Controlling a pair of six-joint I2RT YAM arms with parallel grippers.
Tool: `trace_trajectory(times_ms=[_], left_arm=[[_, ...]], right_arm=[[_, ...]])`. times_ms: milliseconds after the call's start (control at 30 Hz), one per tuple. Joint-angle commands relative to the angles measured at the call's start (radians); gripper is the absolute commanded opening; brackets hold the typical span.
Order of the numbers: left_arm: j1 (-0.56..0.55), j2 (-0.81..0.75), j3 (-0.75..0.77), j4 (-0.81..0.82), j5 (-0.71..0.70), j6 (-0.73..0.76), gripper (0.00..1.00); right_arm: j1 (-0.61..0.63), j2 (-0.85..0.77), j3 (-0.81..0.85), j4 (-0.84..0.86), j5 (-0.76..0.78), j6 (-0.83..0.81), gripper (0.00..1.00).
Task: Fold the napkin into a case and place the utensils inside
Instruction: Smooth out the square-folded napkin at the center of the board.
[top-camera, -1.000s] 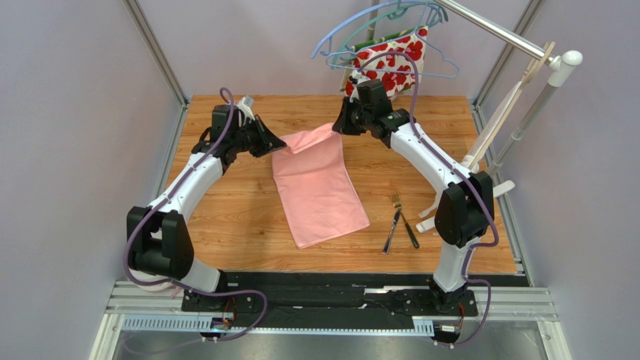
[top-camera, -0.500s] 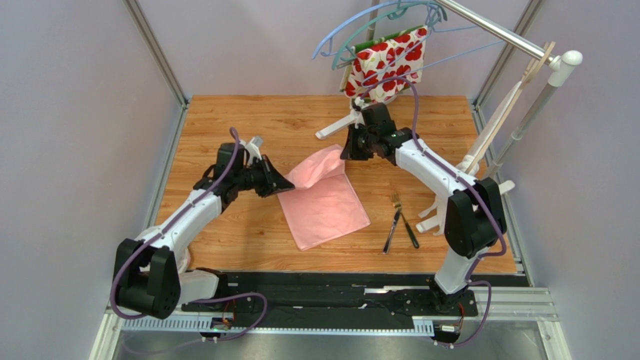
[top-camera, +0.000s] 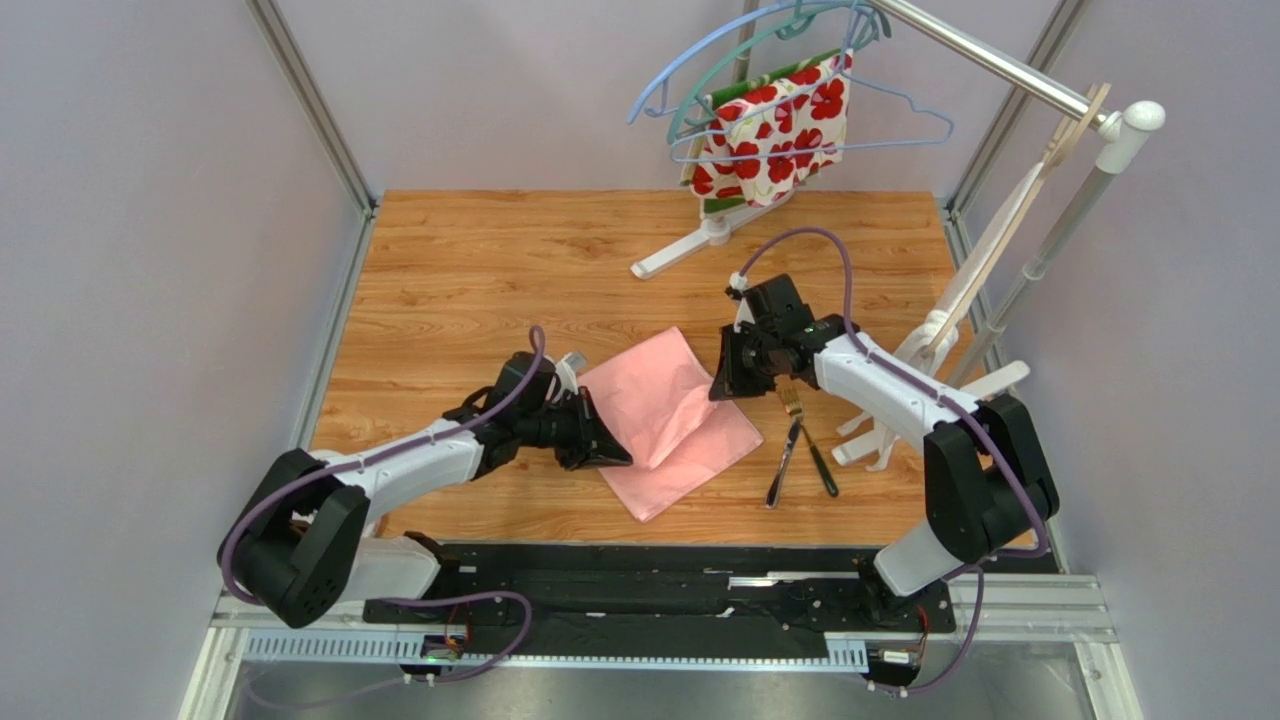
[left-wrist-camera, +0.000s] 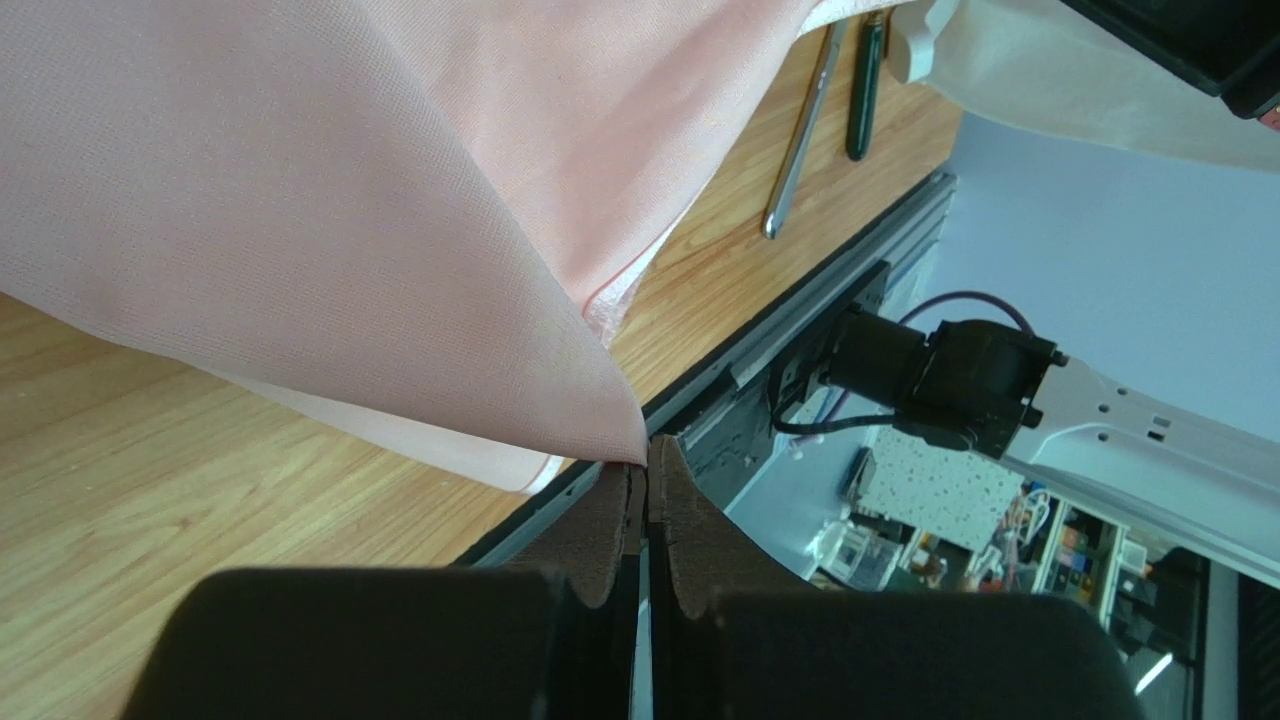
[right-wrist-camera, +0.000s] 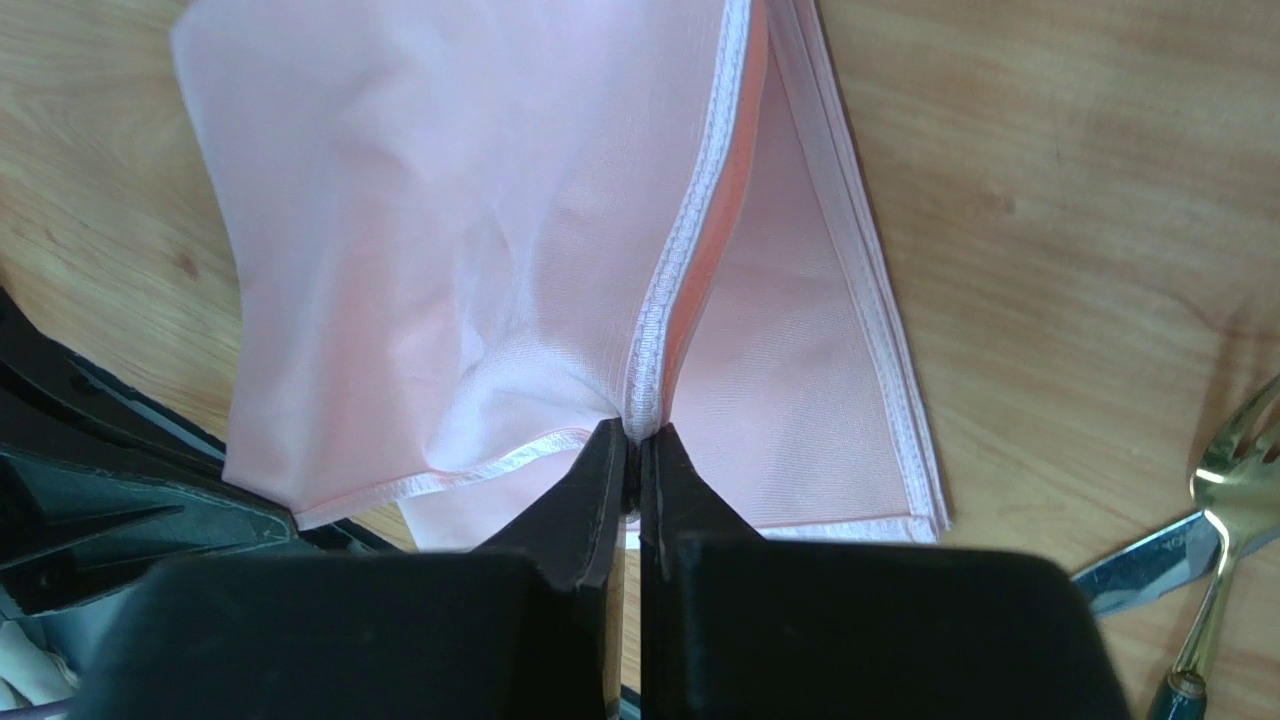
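On the wooden counter (top-camera: 481, 270): the plain light-pink, slightly shiny soft cloth napkin (top-camera: 669, 420) is spread near the middle, a little toward the near edge, with its upper layer lifted and draped over the lower one.
Left claw (left-wrist-camera: 646, 473): clenched on a corner of the napkin at its left side, with the cloth pinched between the closed fingertips just above the counter.
Right claw (right-wrist-camera: 634, 438): clenched on a white-stitched hem at the napkin's right side, with stacked hems visible beneath.
Change: within the last second both claws have been brought from the far part of the counter toward the near edge. The napkin's far edge has been carried along, so a long strip has been shortened to about half.
Meaning for the task: a halving fold is judged nearly laid, but the held edge has not been set down or let go, so no case is formed yet.
Utensils: the two slim utensils (top-camera: 796, 447), a gold-tined fork and a darker thin piece, lie crossed just right of the napkin, outside it.
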Motion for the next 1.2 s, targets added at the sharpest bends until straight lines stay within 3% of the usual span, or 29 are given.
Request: trace_trajectory(times_ms=[0, 267, 433, 667, 800, 900, 1167], left_arm=[[-0.024, 0.018, -0.033, 0.106, -0.021, -0.060, 0.00], [-0.013, 0.054, 0.013, 0.018, -0.114, -0.022, 0.00], [0.037, 0.217, 0.114, -0.073, -0.117, 0.032, 0.00], [0.185, 0.383, 0.332, -0.228, -0.137, 0.254, 0.00], [0.205, 0.352, 0.455, -0.347, -0.159, 0.395, 0.00], [0.205, 0.306, 0.513, -0.401, -0.078, 0.461, 0.00], [0.205, 0.147, 0.450, -0.385, 0.027, 0.371, 0.00]], right_arm=[[-0.001, -0.049, -0.047, -0.017, -0.002, -0.010, 0.00], [-0.001, -0.036, -0.120, 0.016, 0.014, 0.012, 0.00], [-0.002, -0.039, -0.188, 0.077, 0.047, 0.094, 0.00], [0.008, 0.039, -0.266, 0.234, 0.005, 0.198, 0.00], [0.008, 0.059, -0.139, 0.179, 0.012, 0.168, 0.00], [0.007, 0.035, -0.067, 0.093, 0.056, 0.122, 0.00], [0.005, -0.025, 0.059, -0.045, 0.077, 0.075, 0.00]])
